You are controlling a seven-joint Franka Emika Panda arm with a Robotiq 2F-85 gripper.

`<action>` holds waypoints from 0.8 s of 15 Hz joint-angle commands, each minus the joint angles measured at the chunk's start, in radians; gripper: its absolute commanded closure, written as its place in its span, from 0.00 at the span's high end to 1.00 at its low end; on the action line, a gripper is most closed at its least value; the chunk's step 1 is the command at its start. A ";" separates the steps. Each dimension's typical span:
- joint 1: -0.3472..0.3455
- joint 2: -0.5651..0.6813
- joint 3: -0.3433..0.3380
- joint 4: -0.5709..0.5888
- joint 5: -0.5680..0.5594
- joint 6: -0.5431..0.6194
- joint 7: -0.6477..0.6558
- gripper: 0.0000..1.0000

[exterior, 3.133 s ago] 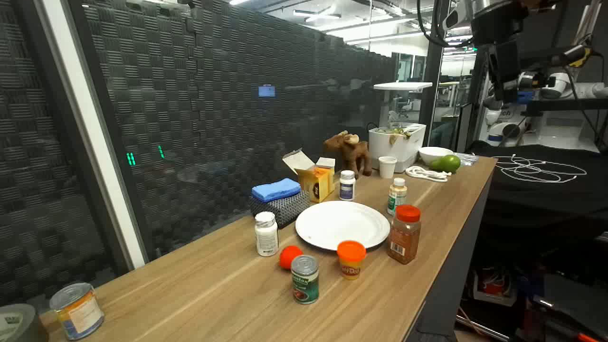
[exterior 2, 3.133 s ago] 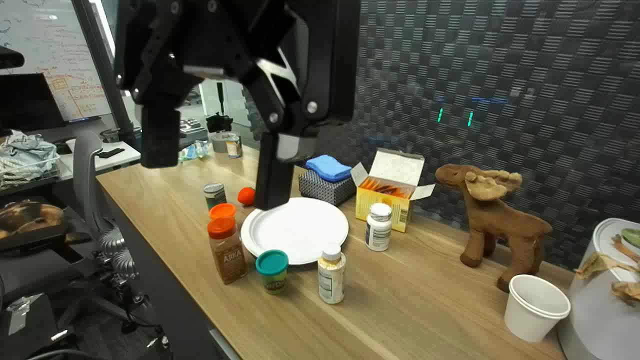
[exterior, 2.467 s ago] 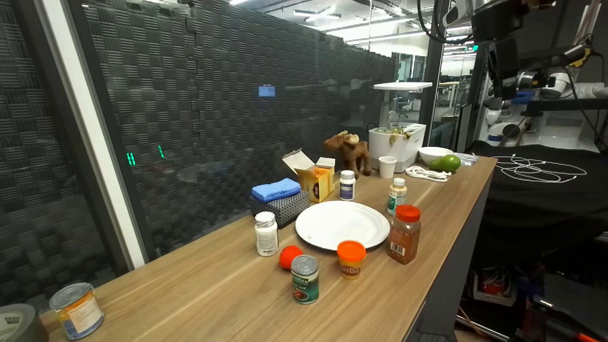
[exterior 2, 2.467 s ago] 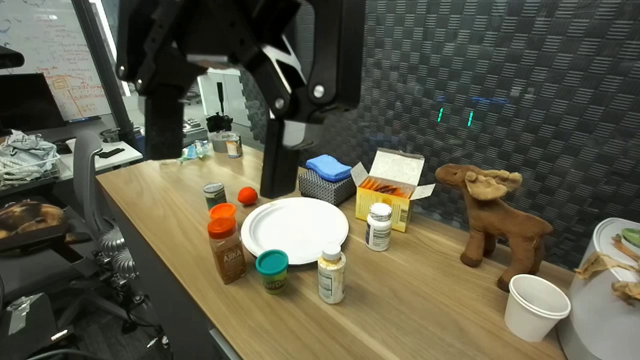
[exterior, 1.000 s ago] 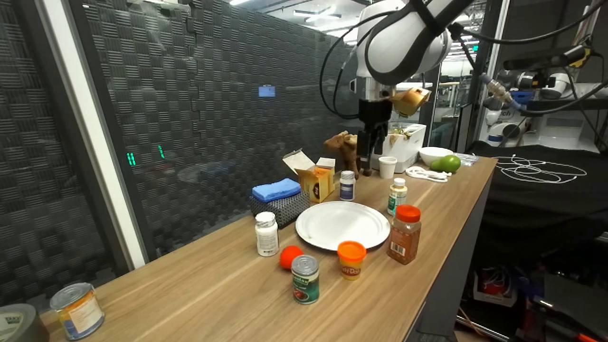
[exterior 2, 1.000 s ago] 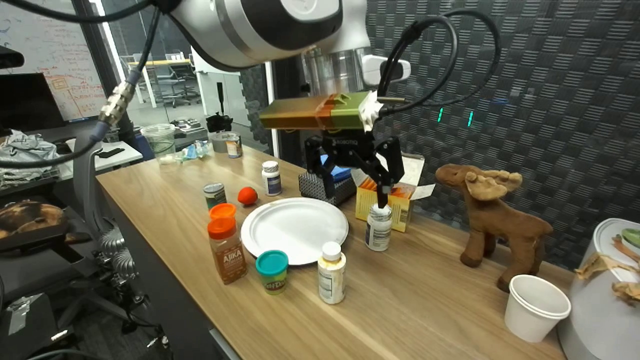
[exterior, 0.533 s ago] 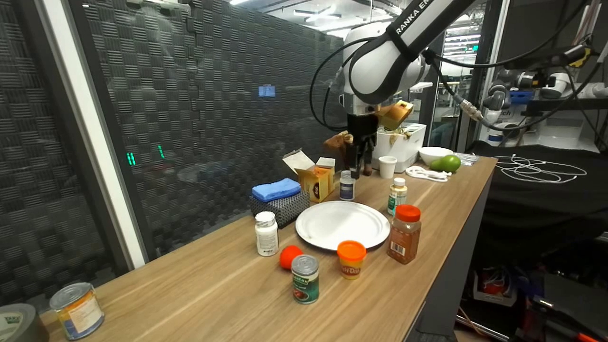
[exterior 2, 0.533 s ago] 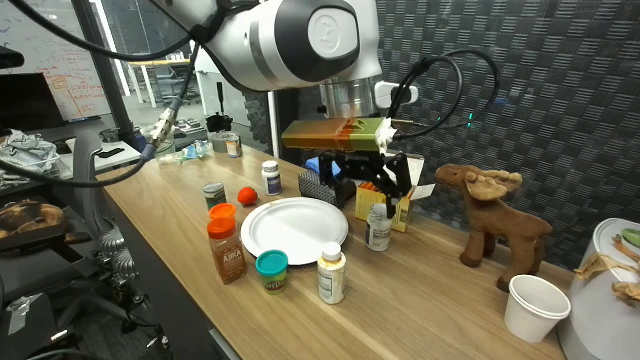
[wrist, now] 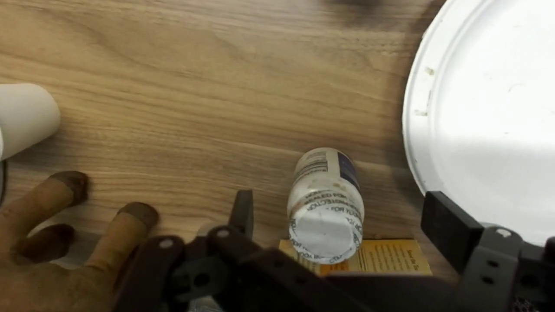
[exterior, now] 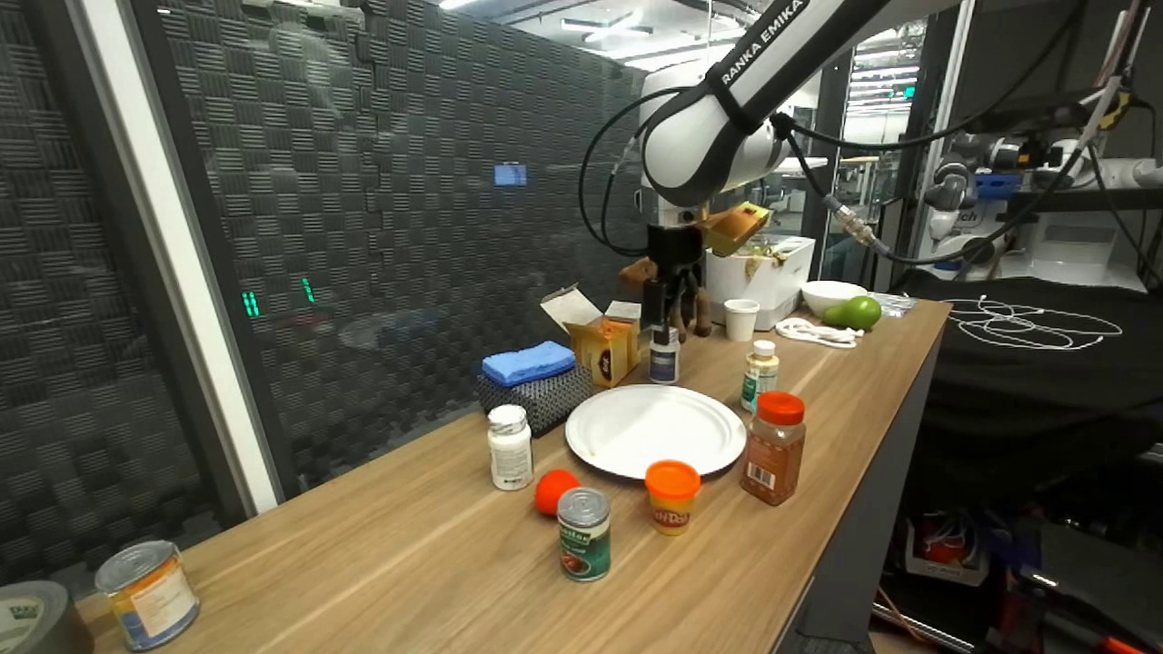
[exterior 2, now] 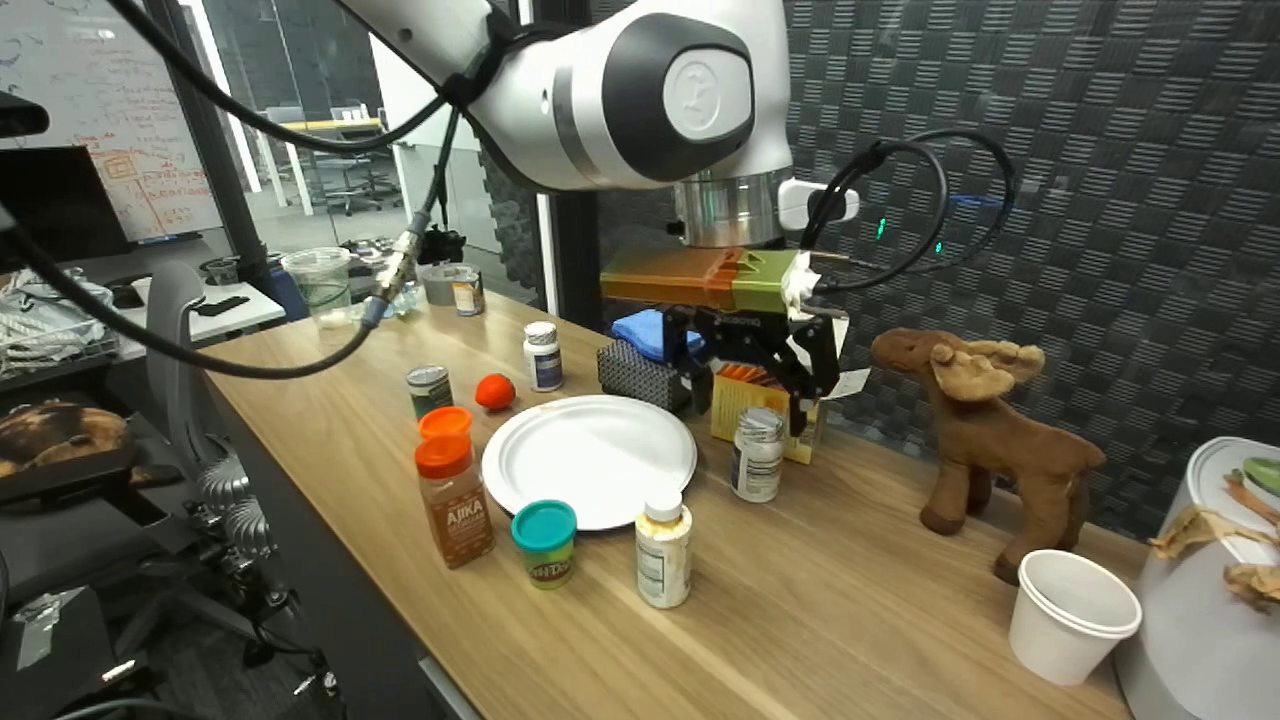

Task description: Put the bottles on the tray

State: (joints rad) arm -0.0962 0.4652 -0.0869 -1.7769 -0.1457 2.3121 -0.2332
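Spread wide with nothing gripped, the claw (wrist: 338,212) is best centred over the white-capped bottle (wrist: 326,206) and lowered straight, clear of the yellow box (wrist: 388,256).

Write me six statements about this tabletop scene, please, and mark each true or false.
1. The gripper is open. True.
2. The teal-lidded tub and the red-capped jar are beside the white plate. True.
3. The red-capped jar is tipped over. False: it stands upright.
4. The gripper holds the teal-lidded tub. False: its jaws are apart.
5. The blue cloth lies on the dark patterned box. True.
6. The white plate sits on the dark patterned box. False: it lies on the table.
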 commanded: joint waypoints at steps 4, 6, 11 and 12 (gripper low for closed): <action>-0.030 0.066 0.025 0.103 0.027 -0.059 -0.031 1.00; -0.031 0.077 0.028 0.120 0.029 -0.061 -0.031 0.87; -0.035 0.081 0.032 0.131 0.031 -0.077 -0.043 0.42; -0.034 0.074 0.031 0.127 0.028 -0.081 -0.044 0.35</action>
State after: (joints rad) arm -0.1128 0.5347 -0.0740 -1.6846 -0.1327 2.2630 -0.2512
